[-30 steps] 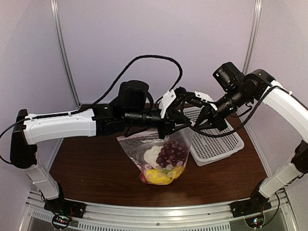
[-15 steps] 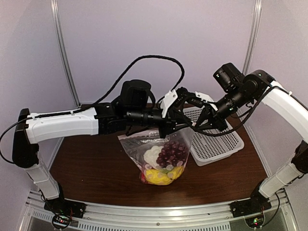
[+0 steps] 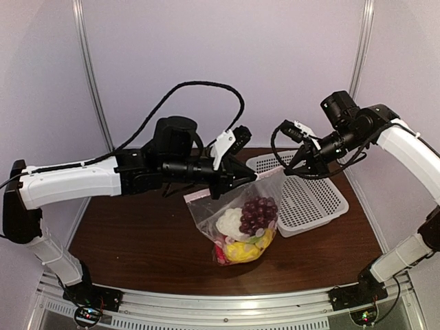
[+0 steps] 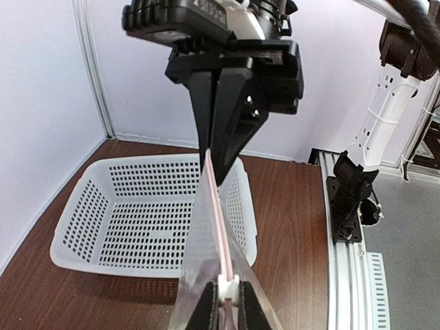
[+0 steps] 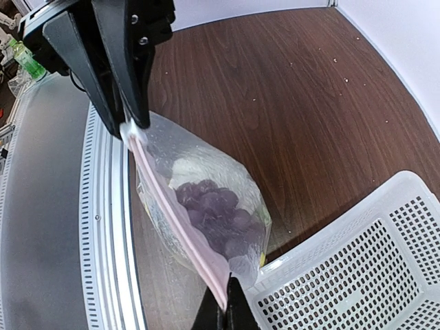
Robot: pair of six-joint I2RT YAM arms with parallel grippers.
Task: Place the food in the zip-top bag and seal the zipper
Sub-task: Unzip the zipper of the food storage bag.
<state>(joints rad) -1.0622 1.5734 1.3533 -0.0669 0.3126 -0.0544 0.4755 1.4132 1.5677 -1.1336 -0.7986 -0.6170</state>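
Note:
The zip-top bag (image 3: 234,206) hangs above the table, stretched between my two grippers. Through it the food shows: purple grapes (image 3: 258,214), white cauliflower (image 3: 229,223) and yellow pieces (image 3: 240,251) at the bottom. My left gripper (image 4: 227,311) is shut on the white slider (image 4: 227,287) of the pink zipper (image 4: 218,213). The zipper runs straight and taut to my right gripper (image 5: 226,315), which is shut on the bag's opposite top corner. In the right wrist view the grapes (image 5: 214,212) lie just under the zipper (image 5: 175,220). From above, the left gripper (image 3: 249,177) and right gripper (image 3: 285,172) stand close together.
A white perforated basket (image 3: 313,199) sits on the brown table (image 3: 124,234) at the back right, just behind and beside the hanging bag. A metal rail (image 3: 227,302) runs along the near edge. Pale walls close in the back and sides.
Both arms have drawn apart: the left arm pulled back leftward, the right arm swung right and up. The bag shifted right and its top edge is now taut.

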